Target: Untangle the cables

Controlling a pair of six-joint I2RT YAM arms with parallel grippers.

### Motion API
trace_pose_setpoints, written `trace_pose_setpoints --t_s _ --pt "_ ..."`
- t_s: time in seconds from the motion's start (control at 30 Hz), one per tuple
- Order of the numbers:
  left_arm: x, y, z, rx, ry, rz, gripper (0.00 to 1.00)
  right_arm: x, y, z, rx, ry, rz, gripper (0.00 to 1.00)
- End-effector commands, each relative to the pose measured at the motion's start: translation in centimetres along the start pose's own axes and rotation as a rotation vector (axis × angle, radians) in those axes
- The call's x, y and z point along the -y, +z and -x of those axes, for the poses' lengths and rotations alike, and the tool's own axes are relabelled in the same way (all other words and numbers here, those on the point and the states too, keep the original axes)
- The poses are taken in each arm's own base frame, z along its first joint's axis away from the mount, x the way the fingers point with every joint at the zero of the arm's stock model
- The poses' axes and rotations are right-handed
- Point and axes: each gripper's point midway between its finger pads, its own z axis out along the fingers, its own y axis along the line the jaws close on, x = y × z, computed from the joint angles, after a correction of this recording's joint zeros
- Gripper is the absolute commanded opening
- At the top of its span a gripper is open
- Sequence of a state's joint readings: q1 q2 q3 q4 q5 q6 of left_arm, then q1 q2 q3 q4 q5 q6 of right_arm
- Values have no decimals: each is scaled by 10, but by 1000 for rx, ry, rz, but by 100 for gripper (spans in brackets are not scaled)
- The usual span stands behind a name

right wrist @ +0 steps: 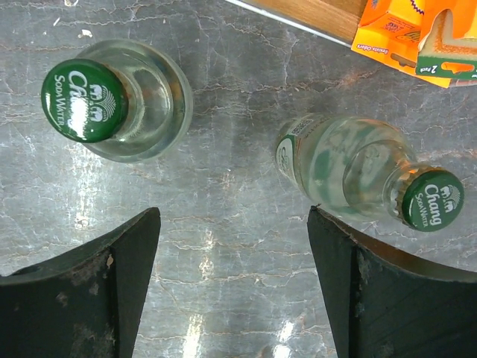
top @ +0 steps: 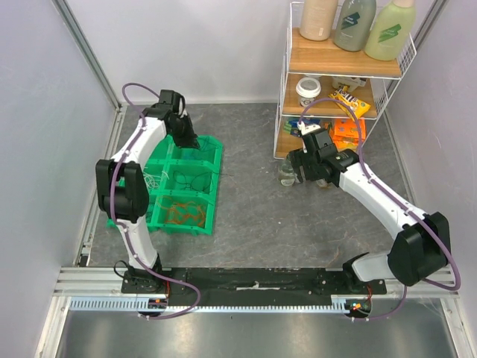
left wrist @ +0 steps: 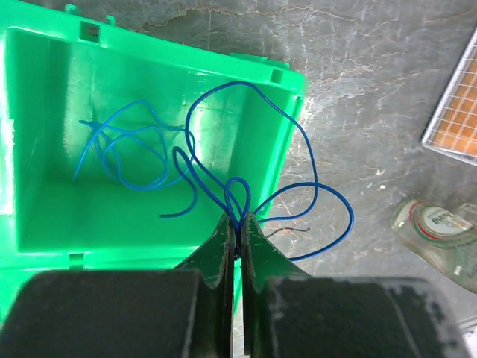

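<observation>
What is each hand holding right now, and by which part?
The left hand pinches the blue cables at a small loop mid-length, by the green bin rim. The right hand is open, holding nothing.

The left pincer (left wrist: 239, 224) has black tapered fingers (left wrist: 218, 257); the right pincer (right wrist: 233, 216) has broad black fingers (right wrist: 112, 287), scuffed grey at the edges. Behind them, left arm (top: 141, 142) and right arm (top: 376, 192) are white links with black joints, a purple hose (top: 139, 85) looping alongside each.

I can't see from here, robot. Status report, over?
Left tool shut on blue cables over green bin. Right tool open, empty, above two standing bottles.
</observation>
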State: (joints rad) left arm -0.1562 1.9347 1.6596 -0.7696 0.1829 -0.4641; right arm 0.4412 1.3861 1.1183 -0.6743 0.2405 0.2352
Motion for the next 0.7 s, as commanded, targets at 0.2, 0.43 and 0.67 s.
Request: trace_pose_setpoints --t_s 0.2,0.43,0.67 --pt "21 -81 58 205 -74 -292 2 3 -14 13 84 19 11 88" --pt "-8 -108 73 273 -128 -331 2 4 -15 13 95 -14 10 88" --pt "-33 -133 84 330 -146 -341 2 5 -15 17 104 -18 8 88"
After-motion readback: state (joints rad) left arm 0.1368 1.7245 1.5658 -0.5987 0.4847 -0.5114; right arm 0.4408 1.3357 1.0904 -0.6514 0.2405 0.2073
